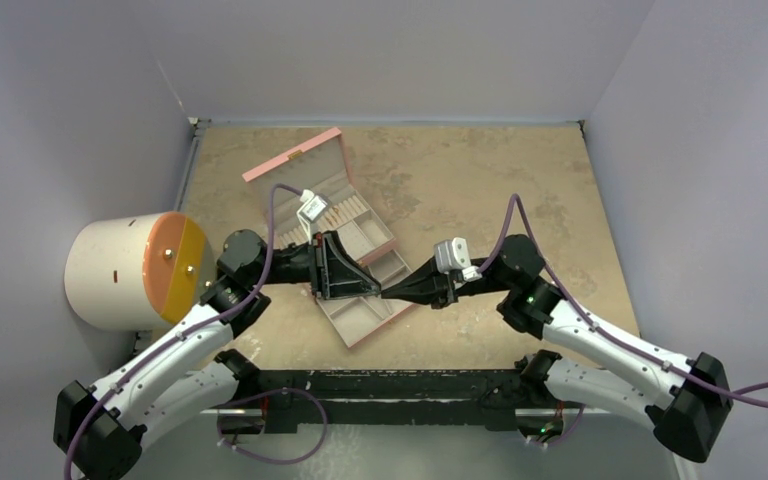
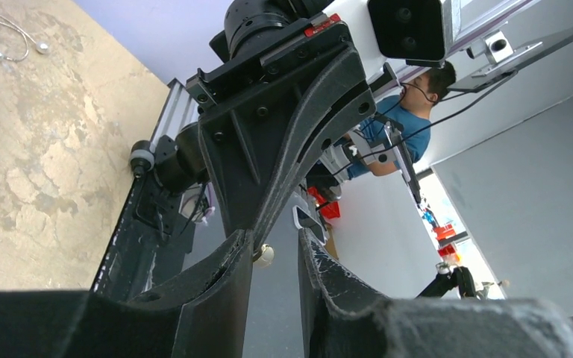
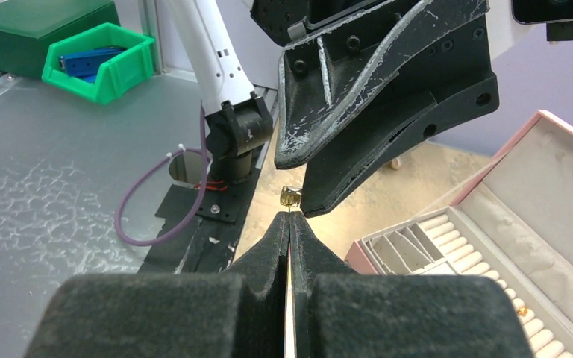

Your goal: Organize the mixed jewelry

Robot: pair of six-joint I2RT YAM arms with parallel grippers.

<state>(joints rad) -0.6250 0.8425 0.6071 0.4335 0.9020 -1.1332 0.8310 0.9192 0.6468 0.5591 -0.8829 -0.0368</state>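
a tiny gold piece of jewelry (image 3: 289, 196) is sitting at the very tips of the right gripper (image 3: 289, 218), whose fingers are pressing together on it. it is hanging in the air over the near part of the pink box (image 3: 545, 142). the left gripper (image 2: 274, 250) is facing it from the opposite side. its fingers are standing apart with a narrow gap, and the piece is just beside one fingertip; if it is touching, i cannot tell. the box is lying open on the surface (image 1: 480, 180), with the lid back and the compartments showing. another piece, a thin wire with small beads (image 2: 42, 48), is lying on the surface, away from the fingers
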